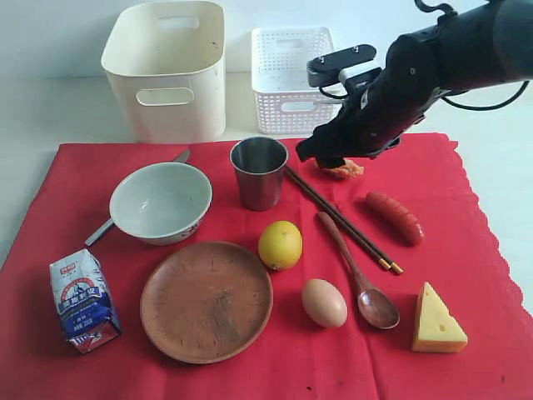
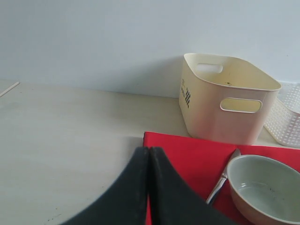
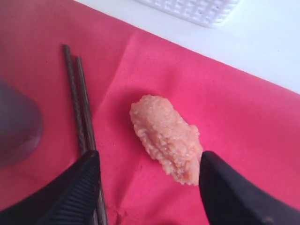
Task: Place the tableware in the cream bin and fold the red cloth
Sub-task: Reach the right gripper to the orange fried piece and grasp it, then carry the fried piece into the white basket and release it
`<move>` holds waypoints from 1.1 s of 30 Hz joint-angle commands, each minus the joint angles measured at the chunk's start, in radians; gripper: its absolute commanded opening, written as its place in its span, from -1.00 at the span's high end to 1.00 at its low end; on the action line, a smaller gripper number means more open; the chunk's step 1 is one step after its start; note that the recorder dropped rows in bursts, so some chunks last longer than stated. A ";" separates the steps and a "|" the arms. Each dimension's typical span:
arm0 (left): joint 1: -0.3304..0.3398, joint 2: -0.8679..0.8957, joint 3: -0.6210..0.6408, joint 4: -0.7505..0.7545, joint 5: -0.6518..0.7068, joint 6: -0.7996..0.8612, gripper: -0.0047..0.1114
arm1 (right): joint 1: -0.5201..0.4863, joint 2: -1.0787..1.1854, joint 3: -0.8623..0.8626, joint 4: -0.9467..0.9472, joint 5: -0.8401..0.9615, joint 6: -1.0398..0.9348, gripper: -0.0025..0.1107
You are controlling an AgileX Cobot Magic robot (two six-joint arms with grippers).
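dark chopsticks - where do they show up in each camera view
Exterior view: the dark chopsticks lie diagonally on the red cloth, between the steel cup and the sausage.
Left wrist view: not in it.
Right wrist view: they lie between the blurred steel cup and the fried food piece.
Shared landmark: the white lattice basket shows in all three views.

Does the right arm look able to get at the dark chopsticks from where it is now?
Probably yes: the right pincer stands open, and the chopsticks lie uncovered right beside one of its fingers. A crumbed food piece sits between the fingers, and the steel cup stands close.
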 commanded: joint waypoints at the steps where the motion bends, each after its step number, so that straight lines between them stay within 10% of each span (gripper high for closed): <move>1: 0.001 -0.007 0.000 -0.008 0.001 0.000 0.87 | -0.001 0.076 -0.062 -0.035 0.000 -0.011 -0.10; 10: 0.001 -0.007 0.000 -0.008 0.001 0.000 0.87 | -0.001 0.175 -0.102 -0.062 -0.003 -0.010 -0.06; 23: 0.001 -0.007 0.000 -0.008 0.001 0.000 0.87 | -0.001 0.094 -0.102 -0.062 0.058 -0.007 0.95; 33: 0.001 -0.007 0.000 -0.008 0.001 0.000 0.87 | -0.001 -0.032 -0.102 -0.058 -0.102 -0.004 0.96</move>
